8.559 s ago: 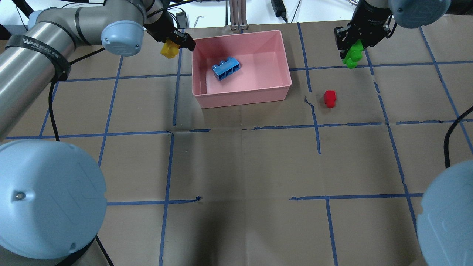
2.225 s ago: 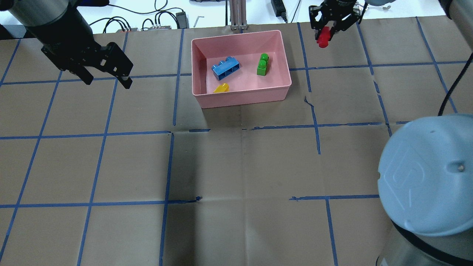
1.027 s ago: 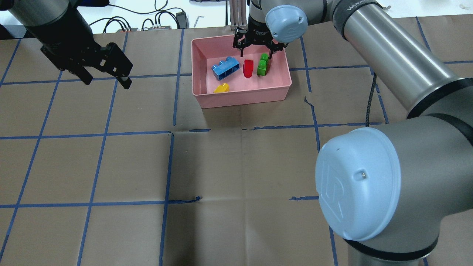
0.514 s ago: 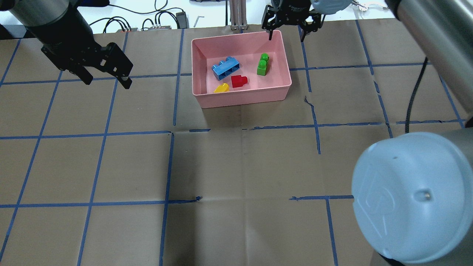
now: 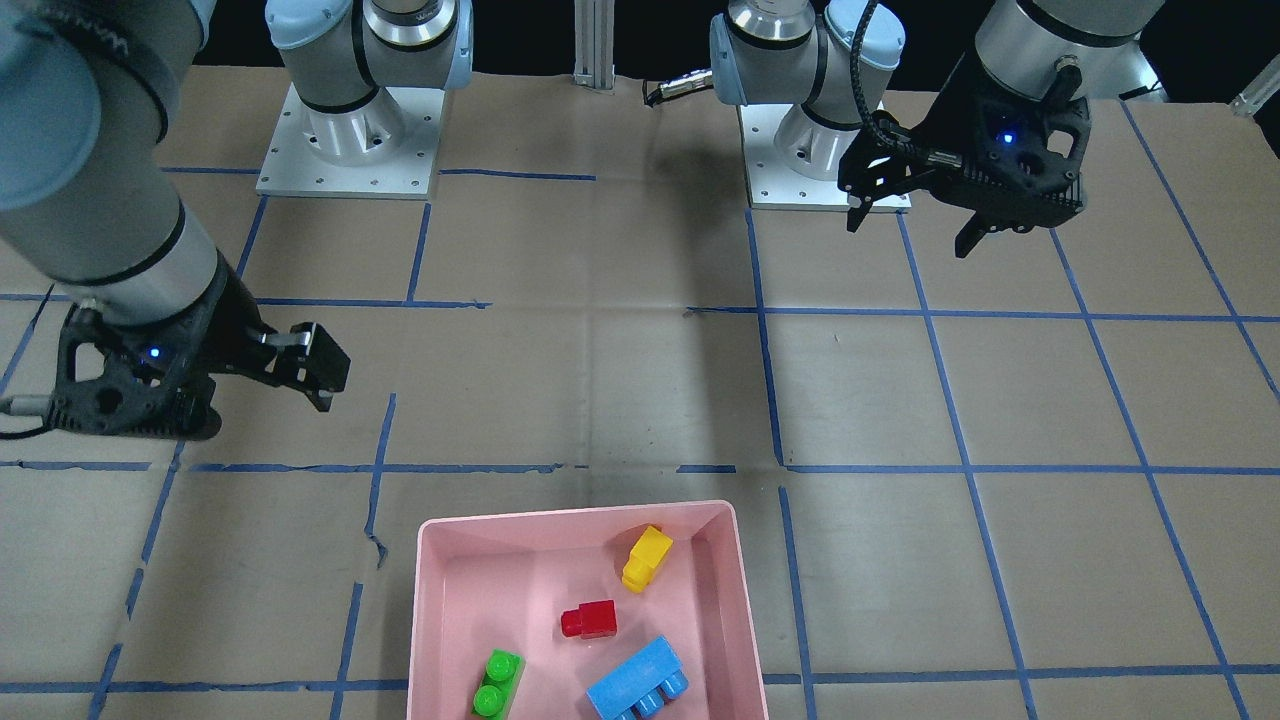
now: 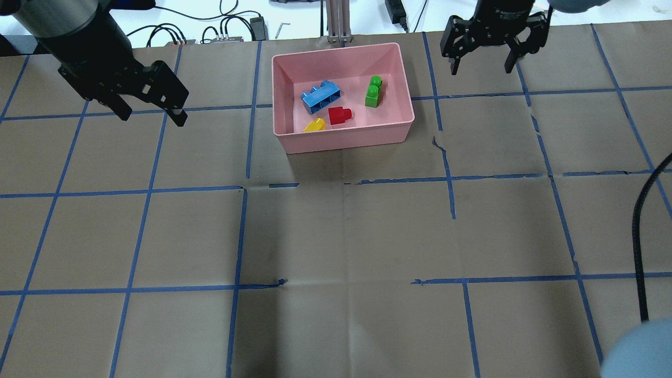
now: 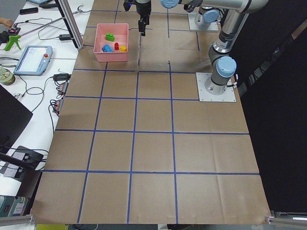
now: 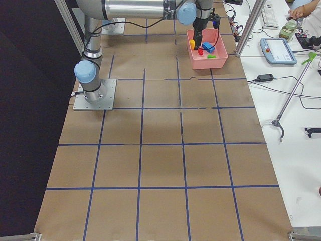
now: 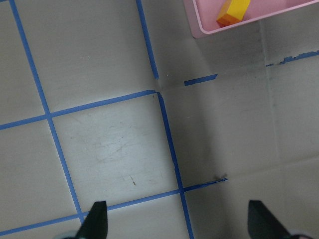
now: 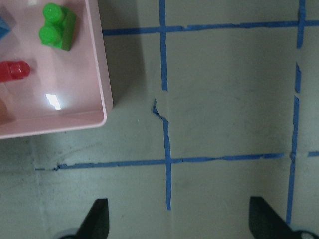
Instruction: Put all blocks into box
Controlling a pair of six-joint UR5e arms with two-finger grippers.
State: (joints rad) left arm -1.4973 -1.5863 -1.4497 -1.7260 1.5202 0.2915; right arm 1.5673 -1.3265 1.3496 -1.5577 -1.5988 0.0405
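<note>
The pink box (image 6: 341, 143) stands at the table's far middle. In it lie the blue block (image 6: 320, 97), the green block (image 6: 373, 92), the red block (image 6: 339, 115) and the yellow block (image 6: 315, 125). In the front-facing view the box (image 5: 430, 600) holds the same yellow (image 5: 646, 558), red (image 5: 589, 620), green (image 5: 496, 683) and blue (image 5: 638, 682) blocks. My left gripper (image 6: 153, 116) is open and empty, left of the box. My right gripper (image 6: 480, 69) is open and empty, right of the box. The right wrist view shows the box wall (image 10: 102, 74) and the green block (image 10: 57, 27).
Blue tape lines cross the brown paper on the table. Cables and small devices (image 6: 231, 31) lie beyond the far edge. A metal post (image 6: 338, 21) stands just behind the box. A black cable (image 6: 638, 236) hangs at the right.
The red block left my right gripper and now lies in the box. My right gripper opened and moved right, away from the box. My left gripper rose and moved left.
</note>
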